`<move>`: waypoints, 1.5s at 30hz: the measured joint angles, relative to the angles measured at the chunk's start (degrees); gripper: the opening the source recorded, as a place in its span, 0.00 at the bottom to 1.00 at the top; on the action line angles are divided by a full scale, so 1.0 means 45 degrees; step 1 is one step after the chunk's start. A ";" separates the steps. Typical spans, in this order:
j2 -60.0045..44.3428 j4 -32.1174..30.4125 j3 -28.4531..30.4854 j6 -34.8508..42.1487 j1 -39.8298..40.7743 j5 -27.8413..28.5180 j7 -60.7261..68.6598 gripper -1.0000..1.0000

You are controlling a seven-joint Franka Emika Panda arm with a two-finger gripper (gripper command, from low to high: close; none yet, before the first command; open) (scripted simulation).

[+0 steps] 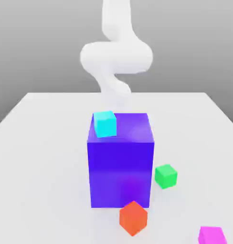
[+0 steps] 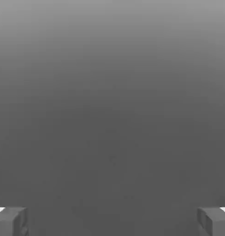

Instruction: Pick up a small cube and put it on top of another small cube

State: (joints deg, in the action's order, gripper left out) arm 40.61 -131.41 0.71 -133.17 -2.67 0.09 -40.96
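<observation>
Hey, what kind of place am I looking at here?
Most likely a simulated tabletop test scene, not a real room: a plain white table against a blank grey backdrop, flat-coloured cubes such as the big blue-purple cube and small magenta cube, and a smooth white robot arm.

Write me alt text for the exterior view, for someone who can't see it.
A big blue-purple cube stands mid-table with a small cyan cube on its top, white robot arm behind. On the white table near it sit a small green cube at the exterior view's right, an orange-red cube in front, and a small magenta cube at the bottom right corner.
</observation>
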 joint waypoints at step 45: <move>-1.4936 0.1178 -0.0807 -0.4309 -0.4029 0.0616 1.2976 0.00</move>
State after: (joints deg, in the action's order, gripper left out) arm -26.60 -126.11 -2.92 -152.56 -20.80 2.86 17.43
